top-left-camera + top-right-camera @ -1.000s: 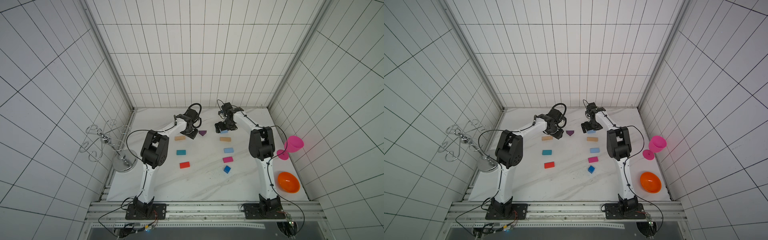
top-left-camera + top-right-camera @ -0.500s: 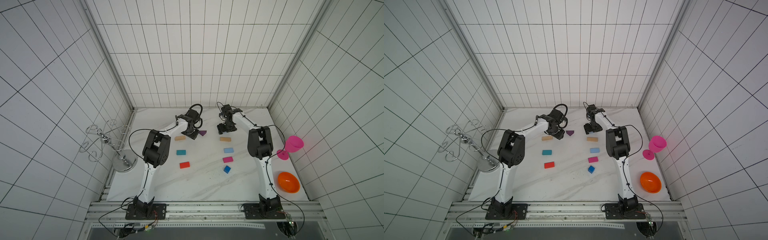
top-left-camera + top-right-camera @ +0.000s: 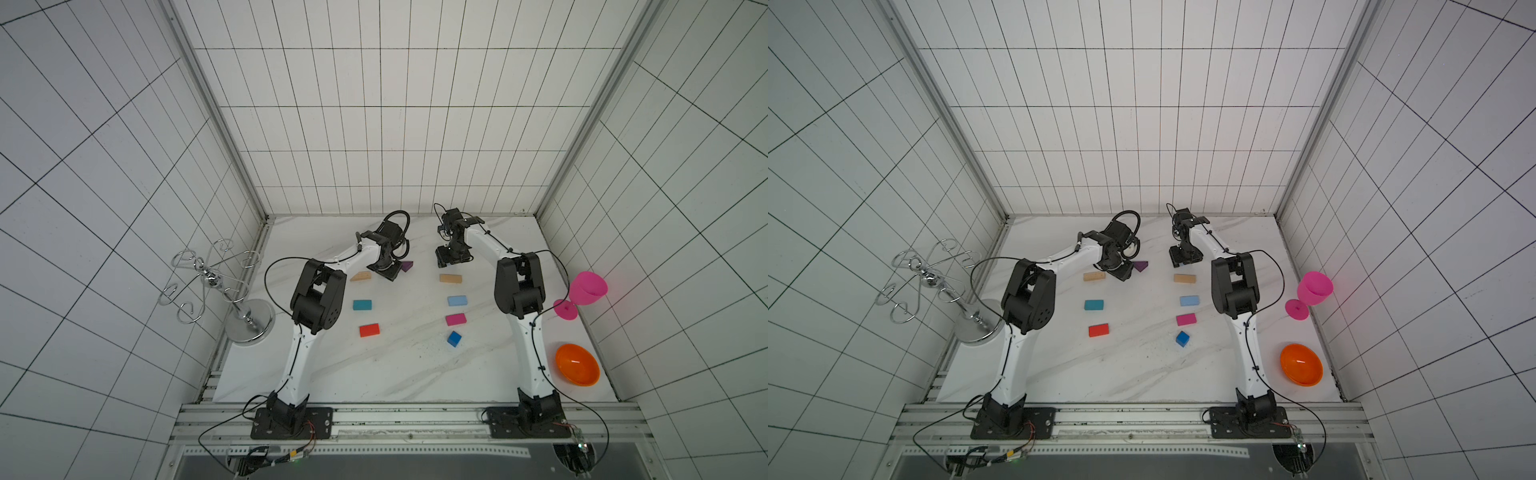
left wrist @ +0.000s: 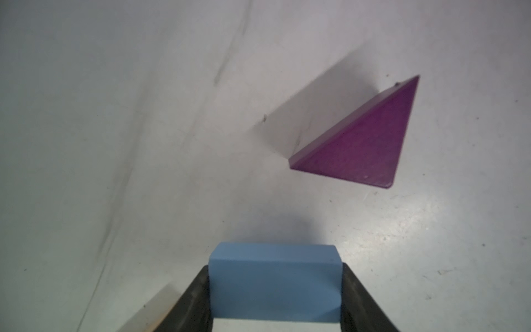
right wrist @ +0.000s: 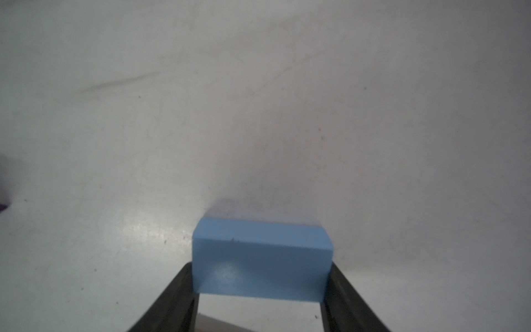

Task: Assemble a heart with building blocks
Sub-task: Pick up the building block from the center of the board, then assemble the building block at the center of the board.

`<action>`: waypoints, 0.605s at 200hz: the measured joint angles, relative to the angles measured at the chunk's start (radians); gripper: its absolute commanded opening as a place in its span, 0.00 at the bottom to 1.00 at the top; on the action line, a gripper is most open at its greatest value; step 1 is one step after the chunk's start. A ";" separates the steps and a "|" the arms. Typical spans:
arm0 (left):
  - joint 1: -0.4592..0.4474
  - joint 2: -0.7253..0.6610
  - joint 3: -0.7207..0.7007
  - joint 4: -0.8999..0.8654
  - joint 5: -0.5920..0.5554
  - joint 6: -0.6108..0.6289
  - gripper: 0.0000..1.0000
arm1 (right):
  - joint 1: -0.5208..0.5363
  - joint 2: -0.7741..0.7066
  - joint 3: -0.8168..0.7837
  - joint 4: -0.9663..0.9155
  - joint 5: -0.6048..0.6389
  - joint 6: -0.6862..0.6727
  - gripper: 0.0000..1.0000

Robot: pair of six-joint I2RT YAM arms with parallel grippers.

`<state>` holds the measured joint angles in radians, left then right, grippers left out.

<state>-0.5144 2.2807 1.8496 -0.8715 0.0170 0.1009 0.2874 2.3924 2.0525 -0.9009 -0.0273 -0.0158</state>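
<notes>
Gripping a blue brick point(image 4: 274, 290), the left gripper point(image 4: 275, 271) hangs near the wedge point(image 4: 362, 143). Right gripper point(image 5: 261, 268) pinches a second brick point(image 5: 260, 253).

purple wedge point(image 5: 2, 207), cropped in right wrist view

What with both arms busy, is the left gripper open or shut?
Shut: the left gripper clamps a light blue block, fingers flush against both its sides.
</notes>
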 measured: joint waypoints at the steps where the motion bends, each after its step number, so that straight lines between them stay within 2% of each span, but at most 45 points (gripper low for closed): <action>1: 0.000 0.002 0.000 0.000 0.000 0.000 0.43 | 0.000 -0.001 -0.001 0.000 0.000 0.000 0.45; 26: -0.007 0.020 0.021 -0.001 -0.002 0.005 0.43 | -0.006 -0.061 -0.082 0.016 0.000 0.003 0.45; 64: -0.010 0.040 0.078 0.002 0.000 0.009 0.43 | -0.022 -0.243 -0.222 0.042 0.010 0.011 0.45; 91: -0.013 0.052 0.080 0.007 0.003 0.014 0.43 | -0.027 -0.343 -0.262 0.064 0.011 0.015 0.45; 121: -0.018 0.064 0.080 0.007 0.003 0.021 0.43 | -0.032 -0.378 -0.280 0.082 0.011 0.016 0.45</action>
<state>-0.5323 2.3447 1.9297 -0.8642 0.0200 0.1219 0.2550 2.0144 1.7725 -0.8192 -0.0162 0.0006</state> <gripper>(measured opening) 0.568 0.619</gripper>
